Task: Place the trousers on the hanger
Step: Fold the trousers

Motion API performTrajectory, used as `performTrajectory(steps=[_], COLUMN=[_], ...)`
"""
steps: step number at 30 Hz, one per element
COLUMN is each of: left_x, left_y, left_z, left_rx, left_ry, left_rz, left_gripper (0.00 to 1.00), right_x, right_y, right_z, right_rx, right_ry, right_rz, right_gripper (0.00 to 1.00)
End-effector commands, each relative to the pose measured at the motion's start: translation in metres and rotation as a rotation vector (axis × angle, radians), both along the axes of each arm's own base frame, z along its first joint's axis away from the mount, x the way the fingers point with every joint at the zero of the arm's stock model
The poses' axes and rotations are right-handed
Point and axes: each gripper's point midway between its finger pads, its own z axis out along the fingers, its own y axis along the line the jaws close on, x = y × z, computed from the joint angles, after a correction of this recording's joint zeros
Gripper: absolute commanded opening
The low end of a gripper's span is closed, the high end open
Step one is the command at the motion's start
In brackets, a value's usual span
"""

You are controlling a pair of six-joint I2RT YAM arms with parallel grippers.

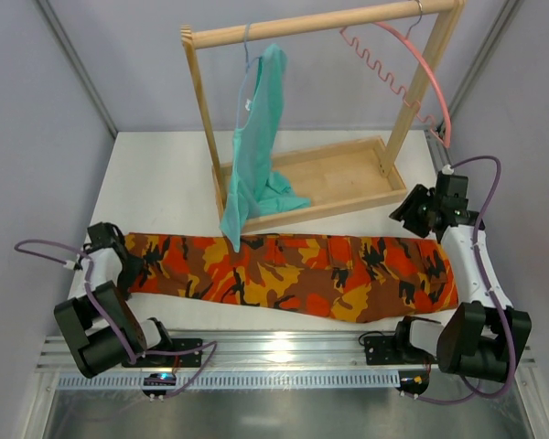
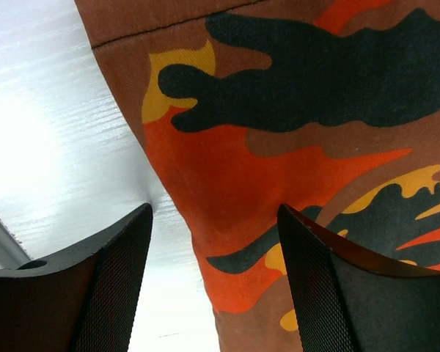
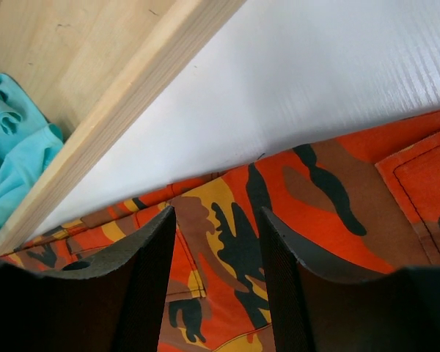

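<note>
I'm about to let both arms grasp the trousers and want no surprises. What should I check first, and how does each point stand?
1. Trousers lying flat on the table: ok.
2. Left gripper open at their left end: ok.
3. Right gripper open over their right end: ok.
4. Hanger bare, hooked on the rack: ok.
5. Teal garment clear of trousers: cannot tell; they overlap seen from above.

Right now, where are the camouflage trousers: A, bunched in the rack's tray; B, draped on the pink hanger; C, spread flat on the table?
C: the trousers lie stretched across the table in front of the rack, and the pink hanger hangs bare.
</note>
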Motion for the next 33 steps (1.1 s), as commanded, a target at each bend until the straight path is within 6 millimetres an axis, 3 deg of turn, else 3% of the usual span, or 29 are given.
performTrajectory(steps=[1, 4, 7, 8, 10, 11, 12, 14, 15, 18, 21, 23, 25, 28, 30, 32, 33], left_x=[0.014, 0.012, 0.020, 0.022, 0.029, 0.030, 0.027, 0.035, 0.029, 0.046, 0.059, 0.070, 0.068, 0.075, 0.064, 0.057, 0.052], left_y=[0.006, 0.004, 0.005, 0.005, 0.010, 0.012, 0.013, 0.024, 0.024, 0.041, 0.042, 0.023, 0.014, -0.039, -0.069, -0.084, -0.104], left_z=[-0.001, -0.013, -0.019, -0.020, -0.019, -0.018, -0.017, -0.006, -0.001, 0.039, 0.087, 0.101, 0.116, 0.110, 0.098, 0.100, 0.097], left_rx=[0.016, 0.001, -0.027, -0.032, -0.029, -0.025, -0.028, 0.004, 0.002, 0.094, 0.195, 0.223, 0.293, 0.268, 0.274, 0.272, 0.256], left_ry=[-0.079, -0.053, -0.038, -0.039, -0.027, -0.020, 0.005, 0.017, 0.052, -0.007, -0.111, -0.163, -0.175, -0.201, -0.163, -0.199, -0.215], left_rz=[0.043, 0.052, 0.050, 0.050, 0.050, 0.049, 0.047, 0.047, 0.046, 0.022, -0.041, -0.136, -0.174, -0.344, -0.435, -0.479, -0.536], left_gripper=[0.69, 0.67, 0.57, 0.44, 0.29, 0.15, 0.10, 0.01, 0.01, 0.00, 0.00, 0.00, 0.00, 0.00, 0.00, 0.00, 0.00], right_x=[0.010, 0.009, 0.008, 0.007, 0.005, 0.003, 0.001, -0.002, -0.005, -0.012, -0.015, -0.013, -0.011, -0.009, -0.012, -0.015, -0.018], right_y=[0.005, 0.004, 0.005, 0.005, 0.008, 0.010, 0.013, 0.023, 0.027, 0.046, 0.058, 0.060, 0.061, 0.062, 0.065, 0.067, 0.067], right_z=[0.040, 0.049, 0.059, 0.063, 0.068, 0.070, 0.070, 0.067, 0.066, 0.054, 0.042, 0.041, 0.039, 0.043, 0.043, 0.042, 0.039], right_rx=[-0.004, -0.008, -0.014, -0.019, -0.019, -0.021, -0.020, -0.018, -0.014, 0.017, 0.038, 0.044, 0.046, 0.043, 0.048, 0.054, 0.054], right_ry=[-0.115, -0.133, -0.153, -0.169, -0.183, -0.194, -0.196, -0.198, -0.201, -0.190, -0.178, -0.179, -0.170, -0.176, -0.174, -0.168, -0.164], right_rz=[0.034, 0.031, 0.034, 0.036, 0.046, 0.053, 0.060, 0.083, 0.089, 0.125, 0.141, 0.138, 0.142, 0.156, 0.170, 0.185, 0.188], right_gripper=[0.52, 0.52, 0.52, 0.52, 0.52, 0.52, 0.52, 0.53, 0.53, 0.52, 0.52, 0.52, 0.53, 0.52, 0.52, 0.52, 0.52])
